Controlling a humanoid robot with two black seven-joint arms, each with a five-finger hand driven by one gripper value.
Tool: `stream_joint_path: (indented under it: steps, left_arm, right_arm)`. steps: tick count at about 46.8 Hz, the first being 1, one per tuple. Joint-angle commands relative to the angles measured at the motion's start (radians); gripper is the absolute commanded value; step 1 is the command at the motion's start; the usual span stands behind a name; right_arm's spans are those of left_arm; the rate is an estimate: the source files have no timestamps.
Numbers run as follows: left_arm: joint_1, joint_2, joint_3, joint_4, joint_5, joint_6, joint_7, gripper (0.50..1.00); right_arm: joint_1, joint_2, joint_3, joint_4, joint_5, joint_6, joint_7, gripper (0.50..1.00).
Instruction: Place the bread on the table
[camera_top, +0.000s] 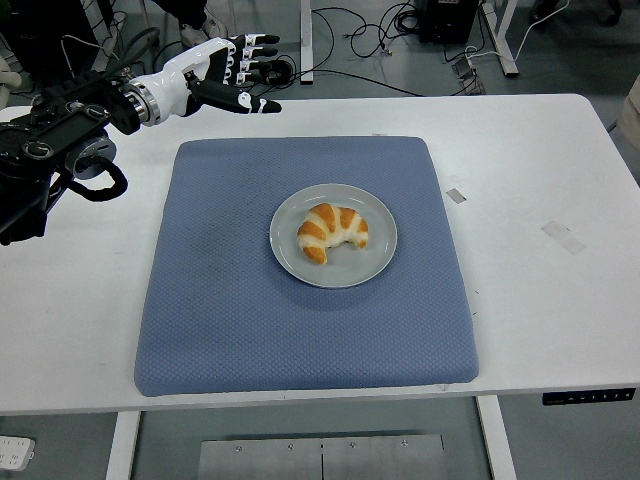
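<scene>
A croissant-shaped bread (331, 232), golden with pale stripes, lies on a grey round plate (380, 255) in the middle of a blue mat (230, 310). My left hand (243, 72), white and black, hovers over the table's far left, well up and left of the plate. Its fingers are stretched out and hold nothing. The right arm does not show.
The white table (540, 300) extends right of the mat, with small tape marks (563, 236) on it. Cables (380, 40) lie on the floor beyond the far edge. Table legs of other desks stand at the top.
</scene>
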Motion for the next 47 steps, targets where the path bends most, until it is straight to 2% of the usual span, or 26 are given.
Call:
stream_joint_path:
  steps: [1, 31, 47]
  left_arm:
    - [0.0, 0.0, 0.0, 0.0, 0.0, 0.0, -0.001, 0.965]
    - [-0.001, -0.005, 0.009, -0.001, 0.015, -0.003, -0.001, 0.965]
    - [-0.055, -0.021, 0.054, -0.011, 0.045, -0.014, -0.001, 0.963]
  right_arm:
    - [0.0, 0.0, 0.001, 0.0, 0.0, 0.0, -0.001, 1.0]
    - [0.0, 0.0, -0.001, 0.0, 0.0, 0.0, 0.0, 1.0]
    - [0.0, 0.0, -0.001, 0.0, 0.0, 0.0, 0.0, 1.0]
